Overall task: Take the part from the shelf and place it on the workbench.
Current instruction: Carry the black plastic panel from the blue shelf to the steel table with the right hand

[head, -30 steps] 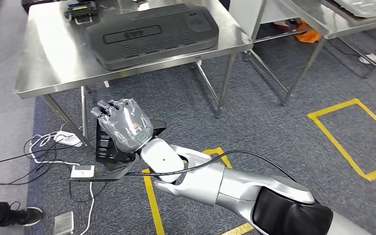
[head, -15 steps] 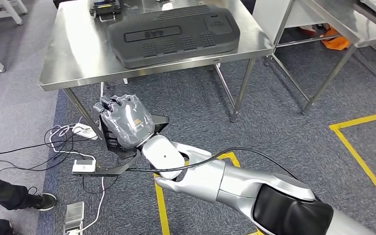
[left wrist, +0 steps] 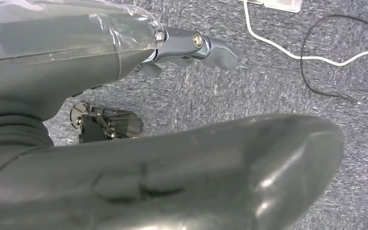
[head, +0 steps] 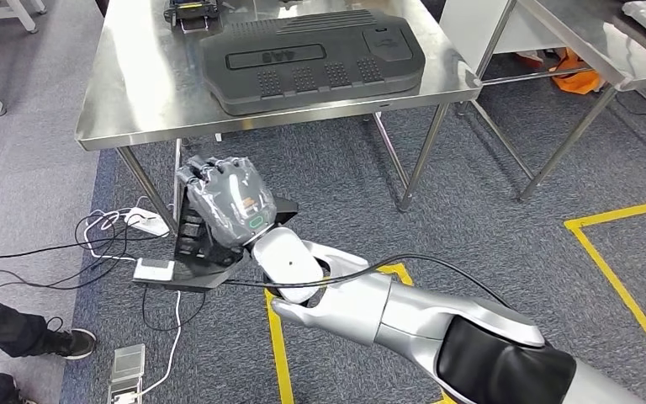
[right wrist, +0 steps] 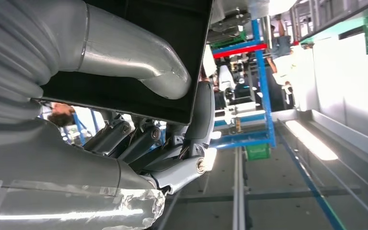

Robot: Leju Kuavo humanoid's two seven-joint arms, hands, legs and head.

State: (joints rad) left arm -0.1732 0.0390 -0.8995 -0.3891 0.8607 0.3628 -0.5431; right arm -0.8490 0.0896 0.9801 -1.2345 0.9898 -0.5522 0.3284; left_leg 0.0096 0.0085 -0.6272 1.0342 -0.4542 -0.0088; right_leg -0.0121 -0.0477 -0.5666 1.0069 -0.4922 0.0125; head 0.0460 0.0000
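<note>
In the head view my right hand (head: 229,202), wrapped in clear plastic, grips a black angular part (head: 192,268) and carries it above the carpet, just in front of the steel workbench (head: 135,93). The right wrist view shows the thumb lying across the part's flat black panel (right wrist: 139,57), with the fingers (right wrist: 139,143) curled under it. A large black ribbed cover (head: 311,55) lies on the workbench top. In the left wrist view my left hand (left wrist: 187,45) hangs over the carpet with its fingers apart and nothing in them.
Cables and a white power strip (head: 147,220) lie on the floor by the workbench leg (head: 177,189). A person's shoe (head: 60,343) is at lower left. Yellow tape (head: 614,252) marks the carpet. Another steel table (head: 589,42) stands at the right.
The camera has shifted, and the workbench now sits further right in the picture. My right hand still holds the black part, a little nearer the workbench's front edge.
</note>
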